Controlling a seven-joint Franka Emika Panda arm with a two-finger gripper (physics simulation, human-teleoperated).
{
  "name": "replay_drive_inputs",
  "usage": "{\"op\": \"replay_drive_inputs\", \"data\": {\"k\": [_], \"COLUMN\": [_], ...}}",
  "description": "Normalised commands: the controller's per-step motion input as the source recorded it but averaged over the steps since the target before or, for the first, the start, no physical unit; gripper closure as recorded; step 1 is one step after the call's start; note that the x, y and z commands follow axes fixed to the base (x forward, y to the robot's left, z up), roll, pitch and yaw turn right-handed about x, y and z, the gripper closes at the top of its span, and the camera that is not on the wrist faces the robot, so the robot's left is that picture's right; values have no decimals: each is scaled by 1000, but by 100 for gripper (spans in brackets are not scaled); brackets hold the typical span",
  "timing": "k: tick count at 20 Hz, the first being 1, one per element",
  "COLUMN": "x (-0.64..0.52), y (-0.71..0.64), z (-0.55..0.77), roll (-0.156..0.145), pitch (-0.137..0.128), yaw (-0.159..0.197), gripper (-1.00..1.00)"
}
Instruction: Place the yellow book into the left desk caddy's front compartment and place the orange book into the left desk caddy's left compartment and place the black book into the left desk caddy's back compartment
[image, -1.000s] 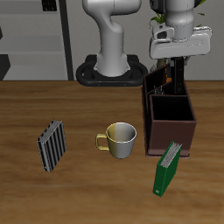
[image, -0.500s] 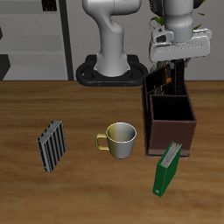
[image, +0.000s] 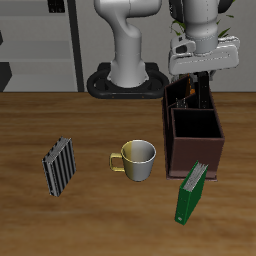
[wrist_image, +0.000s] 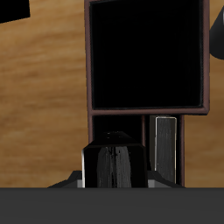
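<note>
Hovering over the left desk caddy (image: 194, 128), the gripper (image: 197, 85) seems clamped on the black book (wrist_image: 119, 162) above the back compartment; other books' placement unclear.

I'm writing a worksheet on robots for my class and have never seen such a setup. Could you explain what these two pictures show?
These are simulator renders of one robot arm at a wooden table. One picture looks at the table from the front and above. The other comes from a camera on the arm's wrist, looking down past its fingers.

On the table are a dark brown desk caddy with dividers, a mug, a striped book and a green book beside the caddy.

The fingers hang over the caddy's back part. The wrist view shows a black object close under the camera, probably the black book. The fingers appear to grip it. A thin pale book stands in a narrow compartment.
</note>
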Motion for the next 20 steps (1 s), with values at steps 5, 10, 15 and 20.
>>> {"op": "replay_drive_inputs", "data": {"k": [5,10,15,20], "x": [-16,-17,-51,-58], "y": [-39,-12,-10,-5], "z": [-106,-132,-138,-125], "roll": [10,6,16,11], "pitch": [25,16,15,4], "yaw": [-29,-6,-5,16], "gripper": [100,100,100,100]}}
